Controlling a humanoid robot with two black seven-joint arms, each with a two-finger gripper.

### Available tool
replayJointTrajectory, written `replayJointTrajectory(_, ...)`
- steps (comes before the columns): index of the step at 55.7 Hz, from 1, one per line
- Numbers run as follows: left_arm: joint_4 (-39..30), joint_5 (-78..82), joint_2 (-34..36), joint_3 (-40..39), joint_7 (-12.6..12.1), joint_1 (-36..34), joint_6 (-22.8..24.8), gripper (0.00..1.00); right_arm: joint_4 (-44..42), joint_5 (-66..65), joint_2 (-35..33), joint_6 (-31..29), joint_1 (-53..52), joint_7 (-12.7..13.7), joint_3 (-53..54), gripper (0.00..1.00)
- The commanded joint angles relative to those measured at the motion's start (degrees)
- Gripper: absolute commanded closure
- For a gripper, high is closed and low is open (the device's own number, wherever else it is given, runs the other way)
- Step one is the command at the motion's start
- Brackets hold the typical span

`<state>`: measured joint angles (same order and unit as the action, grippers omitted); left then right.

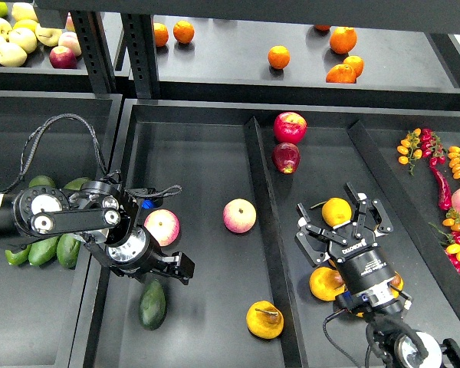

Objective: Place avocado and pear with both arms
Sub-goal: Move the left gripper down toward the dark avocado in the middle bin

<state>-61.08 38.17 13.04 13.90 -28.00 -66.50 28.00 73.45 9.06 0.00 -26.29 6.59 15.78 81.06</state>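
The dark green avocado (153,306) lies at the front of the middle tray (207,161). My left gripper (163,270) points down just above its top end; its fingers are dark and foreshortened, so I cannot tell them apart. The pear (264,320), yellow-orange with a brown stem, lies at the tray's front right, beside the divider. My right gripper (340,224) is open in the right compartment. Its fingers are spread around a similar yellow-orange fruit (336,210) without closing on it. Another such fruit (323,284) lies under that arm's wrist.
Two pink-yellow apples (162,227) (239,215) lie mid-tray. Red apples (290,126) sit at the back. A raised divider (262,230) splits the tray. Lighter green avocados (44,251) fill the left bin. Oranges (278,57) are on the back shelf, chillies and cherry tomatoes (445,172) at right.
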Motion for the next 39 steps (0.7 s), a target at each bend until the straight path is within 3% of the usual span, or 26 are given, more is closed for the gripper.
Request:
replayJointTrajectory(1,1.58,-0.02,-2.14,0.87,0.0,0.58,0.0,0.01,-0.06,0.0,0.0,0.01,0.0,0.04,-0.11,0.0)
replayJointTrajectory(16,7.29,0.94,-5.66,1.13,0.0,3.65,0.0,0.01,-0.06,0.0,0.0,0.01,0.0,0.04,-0.11,0.0)
replayJointTrajectory(39,9.93,3.58,-6.63,1.13,0.0,6.29,0.0,0.01,-0.06,0.0,0.0,0.01,0.0,0.04,-0.2,0.0)
